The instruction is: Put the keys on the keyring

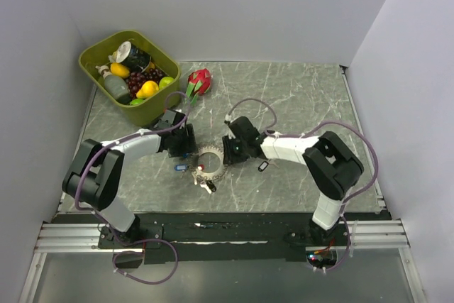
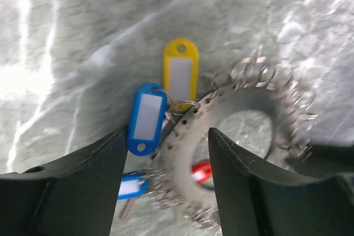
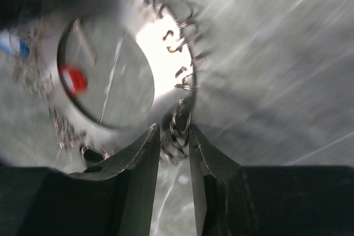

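Observation:
The keyring, a toothed silvery ring, lies on the marble table between my two grippers. My left gripper is open; in the left wrist view its gripper straddles the keyring's near band without clamping it. A blue-tagged key and a yellow tag hang at that rim. A second blue tag and a red tag lie below. My right gripper is closing on small split rings at the keyring's edge, seen between its jaws in the right wrist view. A black-tagged key lies loose to the right.
A green bin of fruit and cans stands at the back left. A red dragon fruit lies beside it. A metal key lies just in front of the ring.

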`<state>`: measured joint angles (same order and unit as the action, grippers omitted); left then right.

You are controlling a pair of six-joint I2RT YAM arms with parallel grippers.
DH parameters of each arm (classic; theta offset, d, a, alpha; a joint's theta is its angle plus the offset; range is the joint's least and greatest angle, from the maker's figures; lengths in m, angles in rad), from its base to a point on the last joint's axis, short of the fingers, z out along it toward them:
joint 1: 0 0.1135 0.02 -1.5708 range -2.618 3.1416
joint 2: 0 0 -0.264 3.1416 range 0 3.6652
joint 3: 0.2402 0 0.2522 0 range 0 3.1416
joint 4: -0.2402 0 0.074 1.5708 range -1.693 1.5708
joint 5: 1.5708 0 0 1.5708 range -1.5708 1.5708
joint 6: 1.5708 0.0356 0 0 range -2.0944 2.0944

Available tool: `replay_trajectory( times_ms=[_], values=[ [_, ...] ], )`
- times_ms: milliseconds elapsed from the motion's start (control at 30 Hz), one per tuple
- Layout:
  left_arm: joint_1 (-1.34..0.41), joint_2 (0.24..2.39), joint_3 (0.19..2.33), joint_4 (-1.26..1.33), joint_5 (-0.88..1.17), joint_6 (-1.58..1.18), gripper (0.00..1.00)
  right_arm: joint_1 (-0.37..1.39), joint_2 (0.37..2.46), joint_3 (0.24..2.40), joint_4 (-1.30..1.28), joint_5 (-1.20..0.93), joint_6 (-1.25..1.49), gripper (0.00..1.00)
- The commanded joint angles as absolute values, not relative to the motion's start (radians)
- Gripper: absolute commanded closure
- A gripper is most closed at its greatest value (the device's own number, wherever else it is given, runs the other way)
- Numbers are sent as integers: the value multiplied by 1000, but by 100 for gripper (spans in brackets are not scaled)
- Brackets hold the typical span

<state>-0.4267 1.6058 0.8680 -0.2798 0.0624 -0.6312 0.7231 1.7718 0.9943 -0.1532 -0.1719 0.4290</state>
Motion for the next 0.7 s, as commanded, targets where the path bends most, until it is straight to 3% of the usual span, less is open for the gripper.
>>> replay_trajectory(
  times_ms=[0,67,167,233,300,400,667],
  values=[
    [-433,1635,896,-232,139,-612,34,793,1671,904,-101,-262,509,66],
    [-433,1646,926,-236,140,-598,32,813,1641,891,-89,-299,531,69],
    [-433,1643,972,-273,95,-581,26,815,1621,899,-132,-261,543,67],
    [-433,1609,980,-304,36,-577,21,815,1592,905,-161,-220,540,61],
    [-433,1579,997,-356,2,-578,17,812,1568,923,-186,-141,528,44],
    [-433,1513,974,-390,-27,-606,16,802,1528,943,-204,-75,508,31],
    [-433,1437,773,-376,23,-701,21,723,1606,983,-155,-156,482,28]
  ],
)
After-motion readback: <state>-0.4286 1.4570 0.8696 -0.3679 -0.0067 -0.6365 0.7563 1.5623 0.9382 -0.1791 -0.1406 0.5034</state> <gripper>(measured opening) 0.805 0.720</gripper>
